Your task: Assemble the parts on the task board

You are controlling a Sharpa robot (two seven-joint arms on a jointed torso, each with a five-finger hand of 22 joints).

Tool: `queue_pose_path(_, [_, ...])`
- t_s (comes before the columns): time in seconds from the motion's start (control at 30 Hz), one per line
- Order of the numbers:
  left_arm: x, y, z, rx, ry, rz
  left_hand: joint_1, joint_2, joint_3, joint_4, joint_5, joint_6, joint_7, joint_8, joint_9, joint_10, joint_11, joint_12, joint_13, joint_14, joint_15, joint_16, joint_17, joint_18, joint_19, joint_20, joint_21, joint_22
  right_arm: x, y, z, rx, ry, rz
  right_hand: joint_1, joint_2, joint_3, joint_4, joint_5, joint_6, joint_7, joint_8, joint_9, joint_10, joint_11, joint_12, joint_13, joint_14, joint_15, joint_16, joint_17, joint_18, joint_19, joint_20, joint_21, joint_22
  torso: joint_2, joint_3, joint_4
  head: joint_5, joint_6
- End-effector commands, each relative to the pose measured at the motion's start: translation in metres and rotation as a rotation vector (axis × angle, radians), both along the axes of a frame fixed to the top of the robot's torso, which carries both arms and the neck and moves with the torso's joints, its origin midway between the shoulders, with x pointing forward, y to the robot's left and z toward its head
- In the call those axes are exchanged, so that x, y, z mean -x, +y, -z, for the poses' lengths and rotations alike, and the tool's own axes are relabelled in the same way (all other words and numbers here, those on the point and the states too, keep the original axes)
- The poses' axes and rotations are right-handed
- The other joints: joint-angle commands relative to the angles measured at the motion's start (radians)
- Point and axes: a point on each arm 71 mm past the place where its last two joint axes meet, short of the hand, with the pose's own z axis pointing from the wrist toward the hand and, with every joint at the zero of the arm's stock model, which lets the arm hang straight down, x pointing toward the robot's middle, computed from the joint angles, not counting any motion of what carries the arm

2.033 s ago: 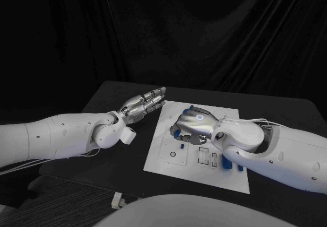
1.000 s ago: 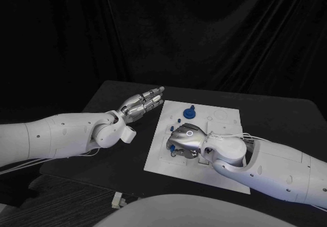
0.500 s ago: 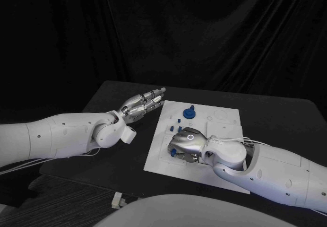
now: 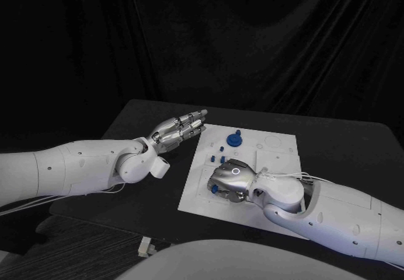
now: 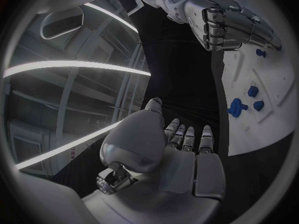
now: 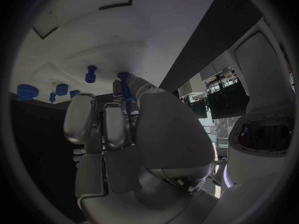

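Meanwhile, right robot hand [image 4: 229, 181] pinching a blue part [image 6: 125, 83] over the task board [image 4: 278, 153]; left robot hand [image 4: 178, 129] spread, empty.

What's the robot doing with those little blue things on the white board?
The robot is putting small blue parts together on the white task board. Its right hand is down on the near-left part of the board, fingers curled, pinching a blue part against the board. Its left hand hovers flat and open beside the board's left edge, holding nothing. A round blue part stands near the board's far end, with some smaller blue parts just beyond the right hand.
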Motion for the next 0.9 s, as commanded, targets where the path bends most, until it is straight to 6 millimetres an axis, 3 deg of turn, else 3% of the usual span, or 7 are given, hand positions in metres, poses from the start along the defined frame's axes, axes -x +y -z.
queue_pose_path(0.03, [0.0005,0.0,-0.0065,0.069,-0.067,-0.004,0.011,-0.001,0.006,0.001,0.007,0.001,0.005,0.007,0.001,-0.001,0.01,0.004,0.0,0.0,0.009,-0.004,-0.001,0.017,0.0,0.009,-0.004,0.001,0.0014,-0.0012,0.0056,0.031,0.003,0.023,-0.007,-0.014,0.008,0.001,0.001,-0.02,-0.002,-0.014,-0.004,-0.015,0.006,-0.012,-0.003,0.032,0.007,0.0,-0.007,-0.006,0.024,0.009,-0.007,0.156,0.001,0.0001,-0.0003,0.001,0.0])
queue_pose_path(0.17, [0.0006,0.0002,-0.0063,0.069,-0.066,-0.003,0.013,-0.001,0.007,0.001,0.009,0.003,0.006,0.008,0.001,-0.001,0.011,0.004,0.0,0.0,0.01,-0.004,-0.001,0.017,0.0,0.011,-0.003,0.001,0.0007,-0.0021,0.0069,0.04,0.004,0.039,-0.033,-0.036,0.016,0.004,-0.011,-0.069,-0.01,-0.043,-0.017,-0.075,0.014,-0.039,-0.004,0.021,-0.006,-0.021,-0.037,0.002,0.014,0.003,-0.041,0.147,0.0,0.0001,0.0,0.003,0.0])
queue_pose_path(0.3, [0.0005,0.0001,-0.006,0.069,-0.064,-0.001,0.014,-0.001,0.009,0.001,0.01,0.008,0.009,0.01,0.002,-0.001,0.013,0.005,0.0,0.0,0.011,-0.004,-0.001,0.018,0.0,0.013,-0.003,0.002,0.0001,-0.0031,0.0074,0.042,0.003,0.048,-0.053,-0.05,0.015,0.003,-0.021,-0.113,-0.024,-0.048,-0.028,-0.116,0.024,-0.049,-0.003,0.014,-0.001,-0.032,-0.053,0.005,0.007,0.004,-0.063,0.141,0.0,0.0,-0.0002,0.003,0.0])
queue_pose_path(0.33, [0.0004,0.0,-0.0058,0.069,-0.063,0.0,0.015,-0.001,0.009,0.001,0.011,0.01,0.01,0.01,0.002,-0.001,0.014,0.004,0.0,0.0,0.012,-0.004,-0.001,0.018,0.0,0.014,-0.003,0.002,0.0001,-0.0032,0.0074,0.041,0.003,0.049,-0.057,-0.053,0.012,-0.001,-0.023,-0.146,-0.044,-0.049,-0.036,-0.139,0.025,-0.053,-0.002,0.012,-0.002,-0.036,-0.058,0.006,0.004,0.004,-0.071,0.139,0.0,0.0,0.0,0.003,0.0])
queue_pose_path(0.43, [0.0002,0.0,-0.0055,0.069,-0.062,0.001,0.017,0.0,0.011,0.001,0.013,0.015,0.012,0.012,0.003,-0.001,0.016,0.004,0.0,0.0,0.014,-0.004,-0.001,0.018,0.0,0.016,-0.003,0.002,0.0001,-0.0034,0.0073,0.039,0.002,0.051,-0.062,-0.053,0.008,-0.006,-0.026,-0.164,-0.061,-0.047,-0.041,-0.151,0.025,-0.049,0.0,0.01,-0.002,-0.038,-0.061,0.006,0.003,0.004,-0.074,0.139,0.0,0.0001,0.0002,0.002,0.0])
queue_pose_path(0.7, [0.0,0.0,-0.0045,0.067,-0.052,0.008,0.019,0.0,0.014,0.002,0.013,0.038,0.021,0.023,0.007,-0.001,0.021,0.004,0.0,0.0,0.021,-0.004,-0.001,0.018,0.0,0.022,-0.003,0.002,-0.0004,-0.0058,0.0074,0.036,0.001,0.053,-0.076,-0.057,-0.005,-0.008,-0.033,-0.168,-0.07,-0.043,-0.042,-0.169,0.024,-0.045,0.001,0.007,-0.003,-0.042,-0.068,0.007,0.0,0.004,-0.08,0.137,0.0,0.0,0.0001,0.001,0.0])
queue_pose_path(0.9, [-0.0003,-0.0007,-0.0037,0.067,-0.046,0.013,0.02,-0.001,0.016,0.003,0.013,0.07,0.03,0.039,0.011,-0.001,0.027,0.005,0.0,0.0,0.024,-0.004,-0.001,0.018,0.0,0.026,-0.003,0.002,-0.0008,-0.0089,0.0038,-0.007,-0.016,0.058,-0.075,-0.051,-0.058,-0.021,-0.037,-0.223,-0.091,-0.045,-0.057,-0.305,0.029,-0.066,-0.003,0.001,0.002,-0.049,-0.079,0.01,-0.004,0.006,-0.095,0.134,0.0,0.0,-0.0001,0.001,0.0])
